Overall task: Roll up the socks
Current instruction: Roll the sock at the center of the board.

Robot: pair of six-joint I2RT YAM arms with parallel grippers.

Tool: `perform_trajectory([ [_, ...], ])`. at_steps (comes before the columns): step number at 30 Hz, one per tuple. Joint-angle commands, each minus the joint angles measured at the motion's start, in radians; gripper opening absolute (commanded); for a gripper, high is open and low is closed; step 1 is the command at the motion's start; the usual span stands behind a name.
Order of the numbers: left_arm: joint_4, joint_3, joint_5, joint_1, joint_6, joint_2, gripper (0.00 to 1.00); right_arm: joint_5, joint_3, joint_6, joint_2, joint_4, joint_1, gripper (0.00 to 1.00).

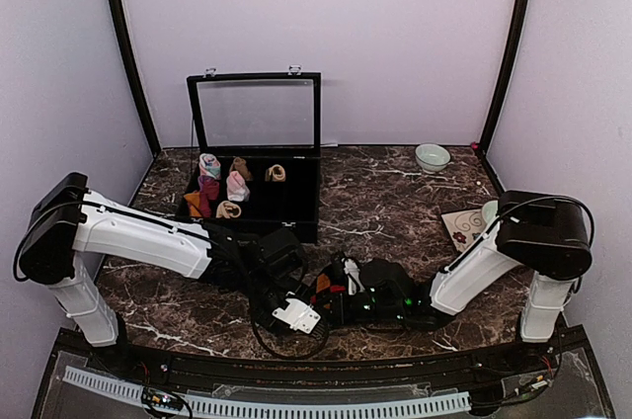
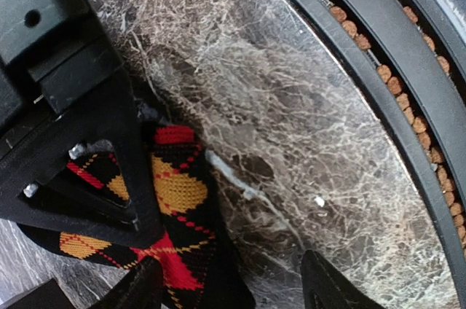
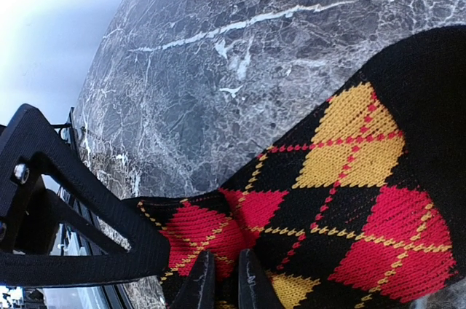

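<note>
**Right gripper**: black plastic fingers. The tips are drawn almost together and pinch the knit of the argyle sock at 6 o'clock in the right wrist view.

**Argyle sock**: fine black knit with red and mustard diamonds crossed by dotted lines. It lies on the table and spreads from the tips toward 3 o'clock, where the picture edge cuts it off.

**Left gripper**: black pointed fingers standing well apart, with only the tips visible. One tip is over the sock's edge and the other over bare stone. Whether either touches the fabric cannot be told.

**Table**: glossy dark marble with white veins.

**Top view**: both grippers meet near the table's near edge, at 6 o'clock. They hide most of the sock, so only red-orange scraps show.

**Case**: black, rectangular and compartmented, at 11 o'clock from the grippers. Its glass lid stands upright.

**Small sock rolls**: pink, white and tan, in the case's left compartments. Their number is hard to read.

**Bowl**: round and pale green, at 1 o'clock.

**Patterned tile**: cream with a swirl pattern, at 2 o'clock. The right arm partly covers it.
</note>
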Motion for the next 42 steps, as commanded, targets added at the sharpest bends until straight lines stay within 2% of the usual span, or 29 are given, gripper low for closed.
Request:
perform_trajectory([
  [1,0.064,-0.028,-0.039,0.001,-0.008,0.001,0.62,-0.027,-0.033,0.013,0.037,-0.069,-0.005,0.11],
  [6,0.087,-0.037,-0.053,0.001,-0.022,0.036,0.5,-0.036,-0.039,0.011,0.024,-0.069,-0.005,0.1],
  [10,0.113,-0.049,-0.057,0.003,-0.023,0.055,0.48,-0.034,-0.05,0.007,-0.002,-0.07,-0.009,0.12],
  [11,0.109,-0.048,-0.052,0.003,-0.021,0.063,0.45,-0.034,-0.052,0.004,-0.008,-0.07,-0.01,0.14],
  [15,0.078,-0.017,-0.035,0.008,-0.036,0.104,0.19,-0.039,-0.06,-0.014,-0.041,-0.069,-0.015,0.19],
  [18,0.042,0.002,-0.009,0.013,-0.046,0.126,0.12,-0.03,-0.083,-0.028,-0.085,-0.077,-0.023,0.32],
  [22,-0.026,0.037,0.047,0.021,-0.063,0.137,0.12,0.008,-0.156,-0.061,-0.203,-0.082,-0.032,0.55],
  [28,-0.142,0.111,0.134,0.029,-0.107,0.19,0.13,0.015,-0.259,-0.138,-0.427,-0.101,-0.031,0.72],
  [30,-0.18,0.141,0.158,0.029,-0.128,0.213,0.14,0.048,-0.312,-0.171,-0.487,-0.072,-0.016,0.73],
  [33,-0.234,0.193,0.209,0.032,-0.155,0.242,0.13,0.187,-0.394,-0.262,-0.552,0.022,0.068,0.71],
  [36,-0.281,0.236,0.257,0.037,-0.177,0.265,0.13,0.234,-0.356,-0.396,-0.523,-0.043,0.147,0.67],
  [38,-0.311,0.265,0.295,0.047,-0.191,0.288,0.13,0.232,-0.31,-0.459,-0.493,-0.122,0.182,0.68],
  [40,-0.349,0.302,0.344,0.066,-0.205,0.319,0.14,0.27,-0.308,-0.475,-0.492,-0.154,0.224,0.71],
  [42,-0.398,0.351,0.386,0.085,-0.216,0.358,0.14,0.355,-0.356,-0.451,-0.526,-0.118,0.277,0.73],
])
